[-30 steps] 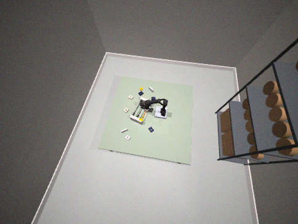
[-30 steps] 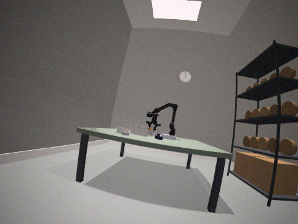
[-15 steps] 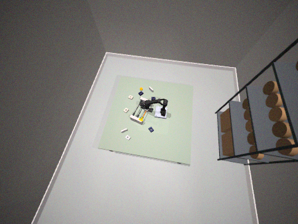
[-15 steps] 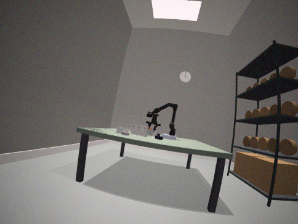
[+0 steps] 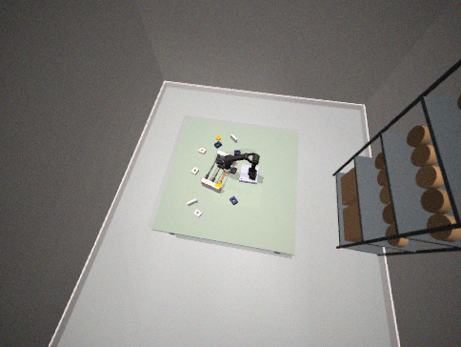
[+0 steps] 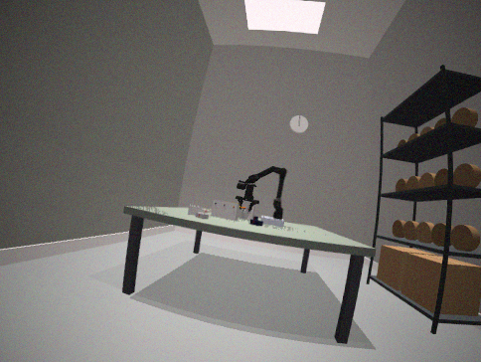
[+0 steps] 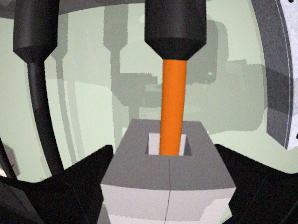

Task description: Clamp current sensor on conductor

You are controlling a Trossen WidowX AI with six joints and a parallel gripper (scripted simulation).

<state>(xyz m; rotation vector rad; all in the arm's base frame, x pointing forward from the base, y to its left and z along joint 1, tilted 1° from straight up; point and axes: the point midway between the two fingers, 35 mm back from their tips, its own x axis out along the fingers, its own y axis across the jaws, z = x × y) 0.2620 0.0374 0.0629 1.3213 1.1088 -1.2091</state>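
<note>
Pale-green table (image 5: 267,224) seen from above: the black arm reaches from mid-desk toward the left edge, over a white conductor fixture (image 5: 212,182). From the side, the gripper (image 6: 246,200) hangs over the fixture. At the wrist, the grey sensor (image 7: 169,183) sits closed round the orange conductor (image 7: 172,106), gripper fingers closed on the sensor, holding it
</note>
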